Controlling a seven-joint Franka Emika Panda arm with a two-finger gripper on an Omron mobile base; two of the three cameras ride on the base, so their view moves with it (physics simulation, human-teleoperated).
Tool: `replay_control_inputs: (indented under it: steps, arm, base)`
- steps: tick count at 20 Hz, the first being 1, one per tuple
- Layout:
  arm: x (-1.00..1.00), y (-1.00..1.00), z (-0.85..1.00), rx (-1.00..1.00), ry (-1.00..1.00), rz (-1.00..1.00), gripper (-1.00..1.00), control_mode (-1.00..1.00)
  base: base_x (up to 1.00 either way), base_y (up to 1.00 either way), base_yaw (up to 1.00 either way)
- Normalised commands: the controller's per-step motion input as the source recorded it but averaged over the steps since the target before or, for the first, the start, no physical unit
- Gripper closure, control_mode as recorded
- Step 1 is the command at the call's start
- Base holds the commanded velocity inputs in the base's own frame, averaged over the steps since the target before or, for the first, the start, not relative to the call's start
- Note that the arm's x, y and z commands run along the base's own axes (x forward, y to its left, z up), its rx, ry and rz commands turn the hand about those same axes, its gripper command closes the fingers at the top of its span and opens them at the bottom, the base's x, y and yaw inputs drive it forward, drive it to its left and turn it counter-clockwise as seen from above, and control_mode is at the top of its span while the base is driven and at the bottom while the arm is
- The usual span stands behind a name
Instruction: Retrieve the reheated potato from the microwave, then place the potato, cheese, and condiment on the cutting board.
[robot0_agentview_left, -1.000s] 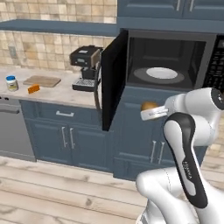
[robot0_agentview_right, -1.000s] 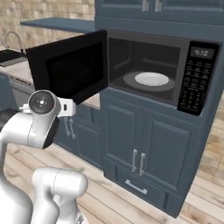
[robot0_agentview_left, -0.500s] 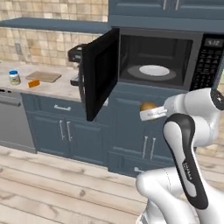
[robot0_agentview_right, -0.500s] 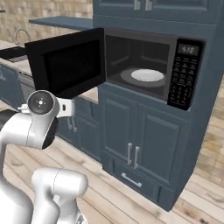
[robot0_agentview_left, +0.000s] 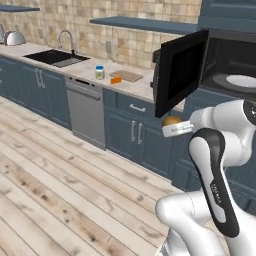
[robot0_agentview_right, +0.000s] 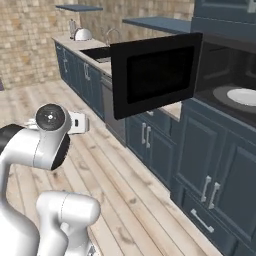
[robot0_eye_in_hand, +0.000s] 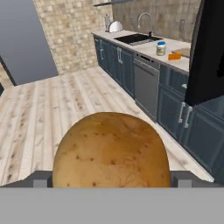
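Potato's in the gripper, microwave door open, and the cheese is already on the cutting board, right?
Not quite: the left base view shows the cheese on the counter beside the cutting board, not on it. The potato is in the gripper, and the microwave door is open.

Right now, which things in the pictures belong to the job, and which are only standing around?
For the job:
- potato, in the end effector
- microwave, door open
- cheese
- condiment
- cutting board

Only standing around:
- sink and faucet
- dishwasher
- white plate in the microwave
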Motion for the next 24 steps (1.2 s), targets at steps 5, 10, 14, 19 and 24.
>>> replay_control_inputs:
  steps: [5,10,14,19,24]
  arm:
    - [0.00,0.00,0.00,0.00,0.00,0.00,1.00,1.00]
    - [0.00,0.00,0.00,0.00,0.00,0.00,1.00,1.00]
    - [0.00,0.00,0.00,0.00,0.00,0.00,1.00,1.00]
    - [0.00,0.00,0.00,0.00,0.00,0.00,1.00,1.00]
    - [0.00,0.00,0.00,0.00,0.00,0.00,1.00,1.00]
  base:
    - [-0.09,0.66,0.13]
    - [0.30,0.79,0.00]
    - [0.53,0.70,-0.02]
    - [0.71,0.47,-0.20]
    - [0.76,0.40,-0.28]
